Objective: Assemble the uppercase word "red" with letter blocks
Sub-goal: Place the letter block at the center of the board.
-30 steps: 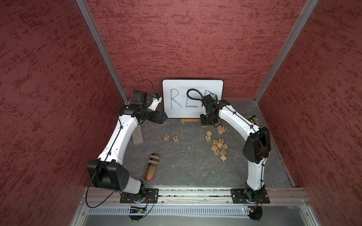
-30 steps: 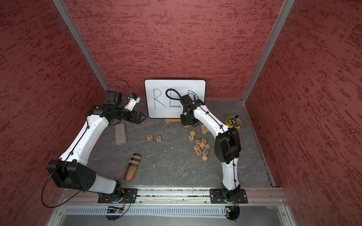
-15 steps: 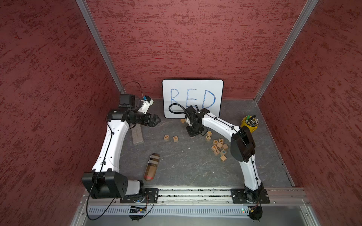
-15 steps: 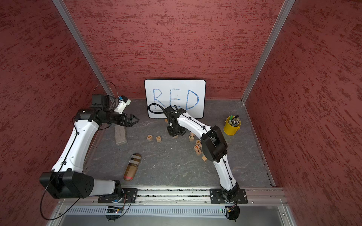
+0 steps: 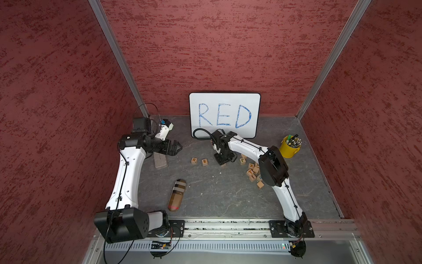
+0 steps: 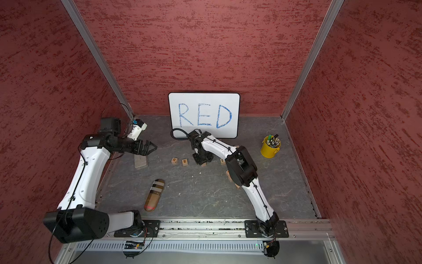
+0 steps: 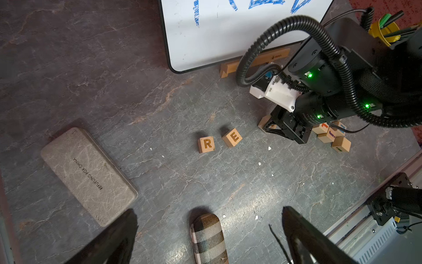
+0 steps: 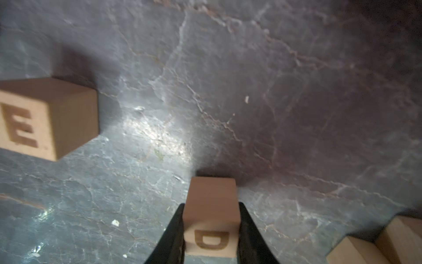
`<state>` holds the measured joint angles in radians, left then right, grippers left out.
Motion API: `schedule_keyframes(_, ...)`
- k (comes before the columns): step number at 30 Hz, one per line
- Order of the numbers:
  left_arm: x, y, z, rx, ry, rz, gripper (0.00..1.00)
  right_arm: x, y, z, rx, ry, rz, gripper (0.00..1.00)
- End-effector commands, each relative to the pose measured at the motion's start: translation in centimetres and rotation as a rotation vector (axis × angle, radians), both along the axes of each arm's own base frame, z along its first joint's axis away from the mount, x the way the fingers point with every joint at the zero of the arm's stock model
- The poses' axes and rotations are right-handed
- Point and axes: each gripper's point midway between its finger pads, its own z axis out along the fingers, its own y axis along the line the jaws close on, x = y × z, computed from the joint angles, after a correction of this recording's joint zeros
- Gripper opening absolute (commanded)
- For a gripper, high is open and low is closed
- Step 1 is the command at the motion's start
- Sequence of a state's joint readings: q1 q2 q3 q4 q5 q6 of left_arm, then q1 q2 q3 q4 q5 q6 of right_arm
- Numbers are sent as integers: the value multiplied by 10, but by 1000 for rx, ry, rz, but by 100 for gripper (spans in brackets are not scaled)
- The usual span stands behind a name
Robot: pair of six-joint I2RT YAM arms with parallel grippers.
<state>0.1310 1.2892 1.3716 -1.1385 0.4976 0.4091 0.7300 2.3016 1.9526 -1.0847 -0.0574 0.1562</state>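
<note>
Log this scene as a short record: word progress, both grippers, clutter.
placed: R block, then E block to its right, apart, E skewed
pending: D block, right of the E, not yet in line
right gripper: shut on D block, low; table contact unclear
left gripper: open, empty, near grey case
spares: block pile under right arm
model: whiteboard reading RED, at back wall
other: yellow cup of pens, plaid pouch
</note>
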Motion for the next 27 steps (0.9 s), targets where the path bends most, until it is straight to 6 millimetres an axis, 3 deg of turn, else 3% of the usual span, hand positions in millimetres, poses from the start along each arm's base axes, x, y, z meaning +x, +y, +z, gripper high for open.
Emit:
schedule_keyframes(1, -5, -4, 4, -17, -14, -32, 100, 5, 8, 2, -12, -33, 29, 33)
schedule_keyframes(8, -3, -5, 4, -14, -15, -56, 100, 8, 9, 5, -24, -62, 32, 44)
schedule_keyframes(14, -3, -10, 6, -12, -20, -90, 100, 20, 14, 22, -3, -119, 23, 47)
schedule_keyframes(17, -5, -18, 4, 7, -28, -145, 100, 29, 18, 48, 47, -168, 3, 47)
schedule_keyframes(20, -9, -36, -3, 57, -11, -238, 100, 39, 21, 86, 119, -228, -23, 47)
schedule_keyframes(24, -11, -68, -14, 135, 1, -381, 100, 48, 10, 133, 230, -292, -99, 47)
schedule_keyframes(27, -11, -94, -24, 173, 13, -497, 100, 49, -8, 150, 306, -299, -169, 46)
